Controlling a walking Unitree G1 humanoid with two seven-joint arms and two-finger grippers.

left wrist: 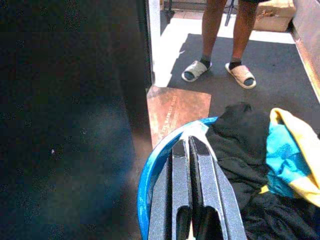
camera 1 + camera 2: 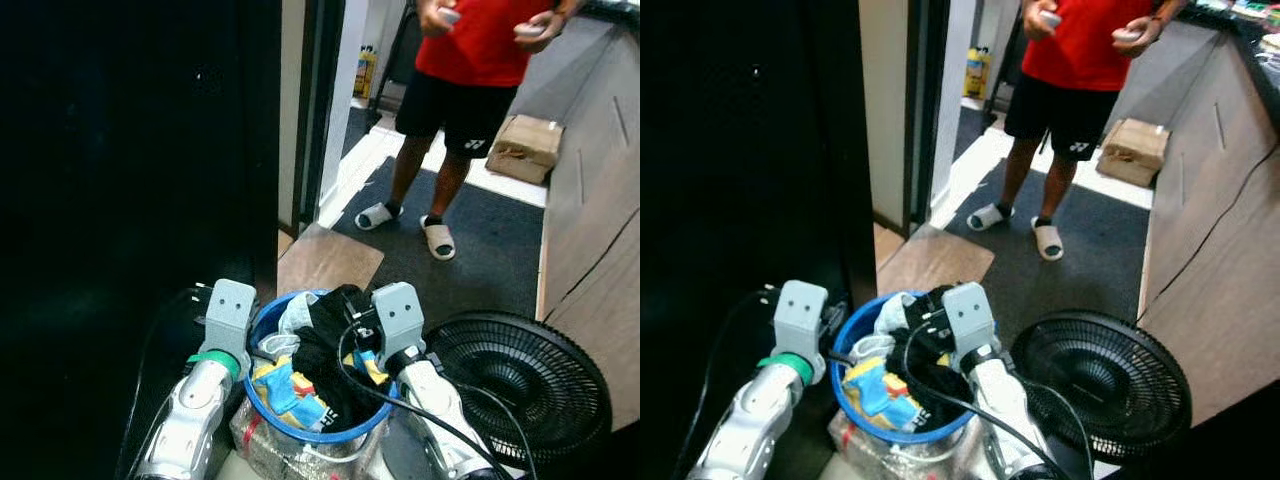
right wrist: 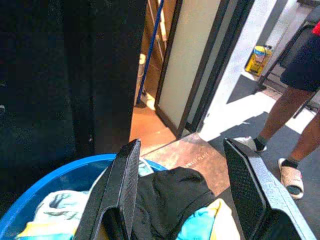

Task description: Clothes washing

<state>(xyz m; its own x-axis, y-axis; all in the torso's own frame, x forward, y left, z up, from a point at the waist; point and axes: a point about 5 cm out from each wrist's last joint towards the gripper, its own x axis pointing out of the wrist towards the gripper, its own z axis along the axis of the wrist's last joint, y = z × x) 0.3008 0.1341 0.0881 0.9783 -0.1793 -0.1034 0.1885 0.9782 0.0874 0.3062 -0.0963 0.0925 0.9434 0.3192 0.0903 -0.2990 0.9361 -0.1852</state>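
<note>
While the left gripper (image 1: pixel 192 165) has its two black fingers pressed together over the near-left rim of the blue basket (image 2: pixel 262 325), the right gripper (image 3: pixel 186 170) holds its fingers wide apart, with nothing between them, above the heap of clothes (image 2: pixel 322 365). Both silver arms flank the basket, the left at about 8 o'clock of it and the right at about 4 o'clock. The basket is round, so it has no long axis to speak of; its open mouth faces straight up, and it sits low in the head views, close in front of the robot. Inside lie a black garment (image 3: pixel 170 197) toward 12 o'clock, a yellow and turquoise piece (image 2: pixel 285 388) toward 7 o'clock, and pale cloth at the far-left rim. A black floor fan (image 2: pixel 520 380) lies just beside the basket at 3 o'clock (its grille tilted upward). A brown mat (image 2: pixel 328 258) sits at 12 o'clock, and beyond it a person in a red shirt (image 2: pixel 475 40), black shorts and pale slippers stands on dark carpet, with a cardboard box (image 2: pixel 524 147) near their feet.
</note>
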